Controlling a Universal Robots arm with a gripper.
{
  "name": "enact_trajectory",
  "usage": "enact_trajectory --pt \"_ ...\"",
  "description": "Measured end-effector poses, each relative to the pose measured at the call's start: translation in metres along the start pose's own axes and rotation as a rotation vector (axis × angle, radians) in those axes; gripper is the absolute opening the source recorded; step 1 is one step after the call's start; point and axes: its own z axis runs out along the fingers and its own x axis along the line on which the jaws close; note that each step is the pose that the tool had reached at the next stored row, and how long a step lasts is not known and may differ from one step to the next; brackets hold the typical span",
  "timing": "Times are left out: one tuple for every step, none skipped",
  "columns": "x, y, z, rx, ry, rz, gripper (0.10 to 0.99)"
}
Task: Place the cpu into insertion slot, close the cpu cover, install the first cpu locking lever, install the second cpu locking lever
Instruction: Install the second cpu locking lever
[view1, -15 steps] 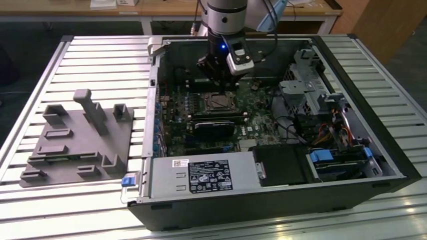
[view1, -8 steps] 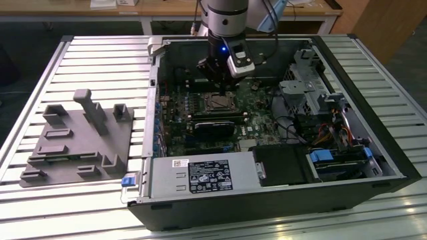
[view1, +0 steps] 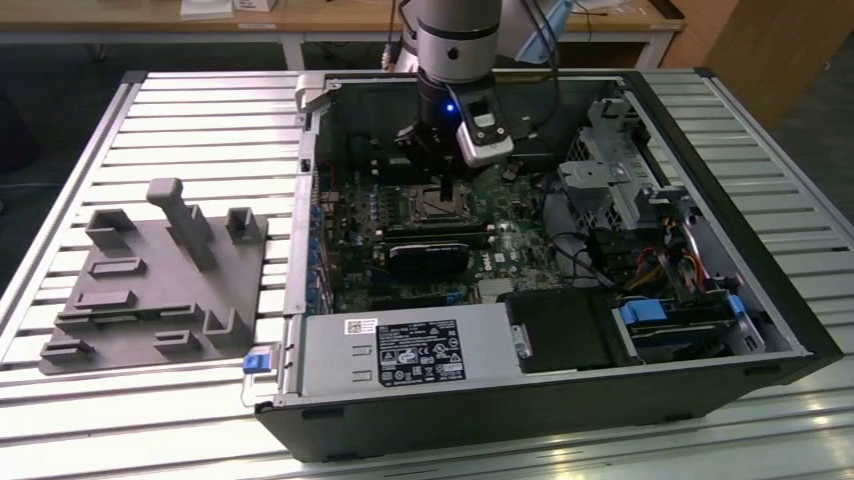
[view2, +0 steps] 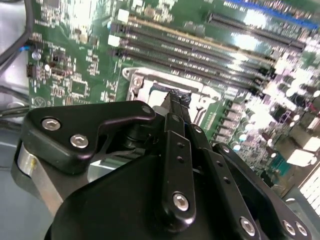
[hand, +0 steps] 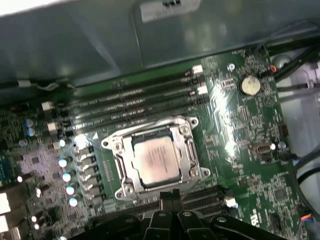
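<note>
Jaws: black fingers drawn together to a narrow tip, closed with nothing between them; the gripper (hand: 170, 197) hangs just at the edge of the socket in the first wrist view, and its tip (view2: 178, 97) hangs over the socket frame in the second wrist view.
Arm: grey and black arm reaching down into the open computer case (view1: 747, 300) from above, gripper (view1: 443, 178) over the middle of the board in the exterior view.
Cpu: the cpu (hand: 156, 160), a dull silvery square, lies flat in its socket on the motherboard (hand: 240, 130), level and squared to the frame around it.
Cpu cover: the cpu cover (hand: 185, 145), a thin silvery frame, lies down around the chip, whose metal top shows through its window.
Locking levers: I cannot tell how they stand.
Memory slots: long dark memory slots (hand: 135, 100) run alongside the socket, just beside it on the side away from the gripper.
Coin battery: round silver coin battery (hand: 249, 85) sits on the board, apart from the socket.
Case: it lies on its side with the panel off, on a slatted metal tabletop (view1: 200, 110).
Power supply: silver power supply (view1: 400, 350) sits along the near wall of the case in the exterior view.
Grey fixture: a grey fixture (view1: 154, 275) with upright posts rests on the tabletop, close beside the case, on the exterior view's left.
</note>
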Motion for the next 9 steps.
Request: enact_trajectory --pt "-0.0006 -0.0022 0.0002 -0.001 0.0002 0.0 0.106" --pt "-0.0012 -0.0044 0.0004 -0.002 0.0003 0.0 0.106" --pt "-0.0018 -0.0066 0.0007 -0.003 0.0007 0.0 0.106" --pt "-0.0023 -0.0086 0.001 -0.004 0.0011 0.0 0.106" --pt "-0.0027 -0.01 0.0015 -0.007 0.0017 0.0 0.106" --pt "-0.003 -0.0112 0.002 -0.009 0.0024 -0.001 0.106" --pt "-0.0031 -0.0122 0.0026 -0.012 0.003 -0.002 0.106" --pt "-0.0027 -0.013 0.0031 -0.015 0.0038 -0.005 0.106" --pt "-0.0021 -0.0136 0.0037 -0.018 0.0047 -0.008 0.106"
